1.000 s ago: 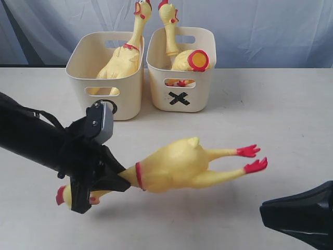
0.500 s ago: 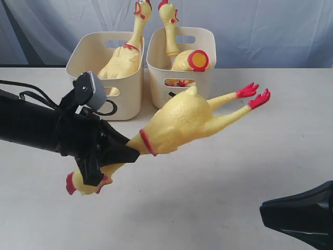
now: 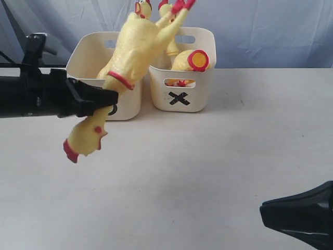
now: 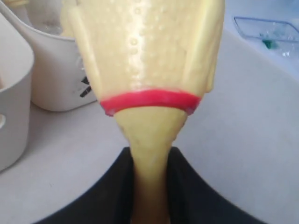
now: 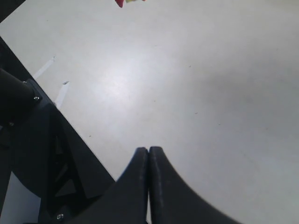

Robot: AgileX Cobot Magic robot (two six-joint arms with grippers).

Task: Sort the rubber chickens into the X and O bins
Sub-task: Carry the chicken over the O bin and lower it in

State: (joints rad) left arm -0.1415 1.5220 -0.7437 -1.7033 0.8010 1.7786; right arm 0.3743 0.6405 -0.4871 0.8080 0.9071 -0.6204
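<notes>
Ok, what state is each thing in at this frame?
left gripper: shut on the held chicken's neck, off the table.
held chicken: lifted, head down, feet up, in front of the bins.
right gripper: shut, empty.
X bin: upright, holds a second chicken, neck up.
left bin: upright, holds a third chicken, mostly hidden.

a large yellow rubber chicken (image 3: 132,49) with a red neck band hangs tilted in the air, head down and feet up, clamped at the neck by the left gripper (image 3: 105,98), in front of the left cream plastic tub (image 3: 86,54). the x-marked cream tub (image 3: 200,91) just beside it holds more chickens (image 3: 188,61).
</notes>
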